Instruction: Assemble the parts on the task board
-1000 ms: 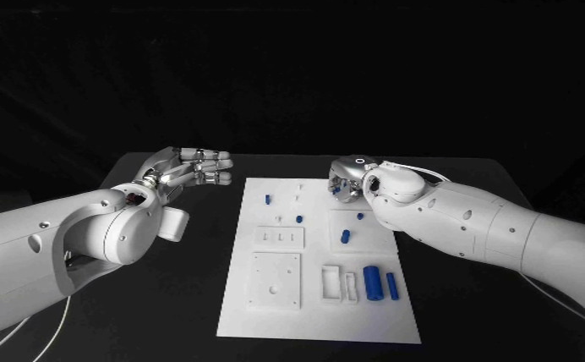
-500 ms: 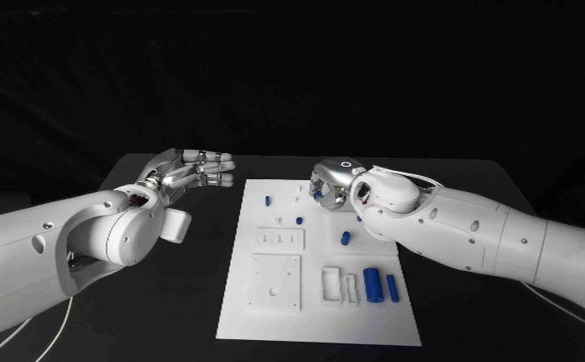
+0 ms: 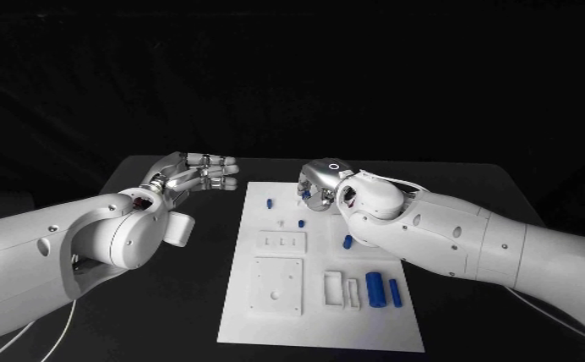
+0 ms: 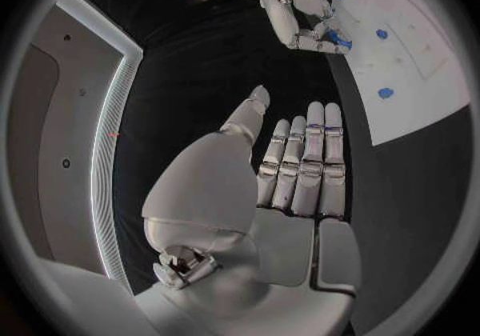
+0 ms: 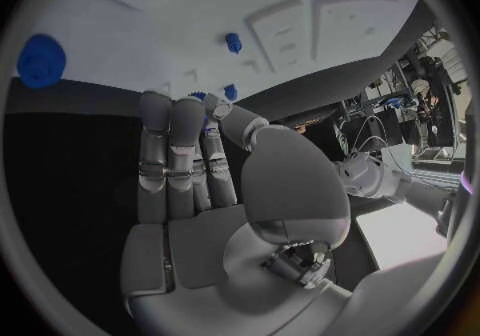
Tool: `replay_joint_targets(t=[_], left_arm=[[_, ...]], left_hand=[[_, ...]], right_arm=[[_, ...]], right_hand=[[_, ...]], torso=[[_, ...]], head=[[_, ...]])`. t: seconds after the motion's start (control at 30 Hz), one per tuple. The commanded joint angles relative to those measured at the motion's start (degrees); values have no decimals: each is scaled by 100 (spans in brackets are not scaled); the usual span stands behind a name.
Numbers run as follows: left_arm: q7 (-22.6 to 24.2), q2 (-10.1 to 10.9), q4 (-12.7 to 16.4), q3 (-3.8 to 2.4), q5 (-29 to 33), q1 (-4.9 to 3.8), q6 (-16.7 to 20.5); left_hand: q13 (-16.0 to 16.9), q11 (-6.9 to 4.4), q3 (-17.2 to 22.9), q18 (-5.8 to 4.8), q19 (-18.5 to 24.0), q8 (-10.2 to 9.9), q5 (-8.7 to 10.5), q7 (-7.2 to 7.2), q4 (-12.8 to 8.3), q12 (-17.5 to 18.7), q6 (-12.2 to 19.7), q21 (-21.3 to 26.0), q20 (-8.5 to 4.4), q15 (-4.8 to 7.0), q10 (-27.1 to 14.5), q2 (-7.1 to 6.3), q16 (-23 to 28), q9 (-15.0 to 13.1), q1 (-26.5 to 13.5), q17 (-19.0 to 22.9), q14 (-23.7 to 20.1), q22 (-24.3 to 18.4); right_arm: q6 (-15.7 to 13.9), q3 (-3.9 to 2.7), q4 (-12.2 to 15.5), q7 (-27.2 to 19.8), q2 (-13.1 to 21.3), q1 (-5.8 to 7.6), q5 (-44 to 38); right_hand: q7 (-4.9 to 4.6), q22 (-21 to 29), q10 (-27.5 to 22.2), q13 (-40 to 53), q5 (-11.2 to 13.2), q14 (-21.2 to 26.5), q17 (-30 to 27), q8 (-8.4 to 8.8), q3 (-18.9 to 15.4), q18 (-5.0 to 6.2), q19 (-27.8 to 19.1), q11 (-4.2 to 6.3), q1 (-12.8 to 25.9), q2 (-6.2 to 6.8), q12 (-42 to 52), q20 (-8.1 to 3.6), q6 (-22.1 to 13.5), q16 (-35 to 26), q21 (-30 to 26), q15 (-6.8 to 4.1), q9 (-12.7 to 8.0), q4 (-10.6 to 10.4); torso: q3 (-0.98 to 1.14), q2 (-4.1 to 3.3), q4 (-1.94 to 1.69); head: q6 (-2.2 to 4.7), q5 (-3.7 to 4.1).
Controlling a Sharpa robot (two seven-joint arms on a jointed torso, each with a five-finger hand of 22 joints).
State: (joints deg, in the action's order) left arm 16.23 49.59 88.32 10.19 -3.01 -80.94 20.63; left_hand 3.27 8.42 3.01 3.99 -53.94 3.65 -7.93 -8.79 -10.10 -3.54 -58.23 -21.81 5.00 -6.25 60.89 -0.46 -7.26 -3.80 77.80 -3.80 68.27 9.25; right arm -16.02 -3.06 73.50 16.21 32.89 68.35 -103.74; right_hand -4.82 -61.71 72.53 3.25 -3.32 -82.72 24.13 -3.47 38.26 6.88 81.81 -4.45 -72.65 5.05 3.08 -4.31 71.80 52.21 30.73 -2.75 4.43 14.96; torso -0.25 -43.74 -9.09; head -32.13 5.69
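While left hand (image 3: 193, 170) hovers flat off-board, right hand (image 3: 319, 186) pinches blue part (image 4: 336, 37).

A black table (image 3: 159, 294) carries the scene, its dark top showing on either side of the central plate; behind its far edge hangs a black backdrop (image 3: 292, 57), plain and unlit, filling the upper half.
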Motion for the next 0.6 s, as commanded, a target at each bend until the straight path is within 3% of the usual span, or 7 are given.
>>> replay_joint_targets(t=[0.03, 0.1, 0.3, 0.6], left_arm=[[62, -23, 28, -6, 6, -7, -84], [62, -30, 32, -6, 6, -7, -86], [67, -50, 42, -7, 5, -8, -89], [72, -70, 44, -9, 3, -8, -88]], left_hand=[[9, -12, -24, 8, 4, -7, 16, 5, 10, 10, 29, -38, 7, 17, -43, 24, 21, -4, 8, -1, -31, -5], [9, -12, -24, 8, 4, -7, 16, 5, 10, 10, 29, -38, 7, 17, -43, 24, 21, -4, 8, -1, -31, -5], [9, -12, -24, 8, 4, -7, 16, 5, 10, 10, 29, -38, 7, 17, -43, 24, 21, -4, 8, -1, -31, -5], [9, -12, -24, 8, 4, -7, 16, 5, 10, 10, 29, -38, 7, 17, -43, 24, 21, -4, 8, -1, -31, -5]], right_arm=[[-223, -3, -158, 226, -112, -2, -252], [-246, -3, -244, 269, -178, -2, -285], [-335, -3, -502, 370, -328, -2, -396], [-539, -4, -776, 474, -434, 2, -572]], right_hand=[[-2, -55, 282, 19, 17, 1, 2, -19, 34, 9, 43, 225, -32, 7, 24, -1, 51, -1, -38, -25, -4, -2], [-2, -55, 282, 19, 17, 1, 2, -19, 34, 9, 43, 225, -32, 7, 24, -1, 51, -1, -38, -25, -4, -2], [-3, -99, 278, 19, 19, 3, 0, -20, 46, 8, 52, 223, -33, 16, 24, 0, 53, -5, -86, -23, -5, -3], [1, -180, 285, 19, 26, 1, 5, -20, 77, 8, 74, 225, -44, 43, 24, 0, 62, 2, -128, -23, -7, -7]], torso=[[-5, -13, -21], [-6, -16, -28], [-50, -44, -95], [-75, -120, -141]], head=[[24, -1], [46, 4], [66, 42], [124, 88]])
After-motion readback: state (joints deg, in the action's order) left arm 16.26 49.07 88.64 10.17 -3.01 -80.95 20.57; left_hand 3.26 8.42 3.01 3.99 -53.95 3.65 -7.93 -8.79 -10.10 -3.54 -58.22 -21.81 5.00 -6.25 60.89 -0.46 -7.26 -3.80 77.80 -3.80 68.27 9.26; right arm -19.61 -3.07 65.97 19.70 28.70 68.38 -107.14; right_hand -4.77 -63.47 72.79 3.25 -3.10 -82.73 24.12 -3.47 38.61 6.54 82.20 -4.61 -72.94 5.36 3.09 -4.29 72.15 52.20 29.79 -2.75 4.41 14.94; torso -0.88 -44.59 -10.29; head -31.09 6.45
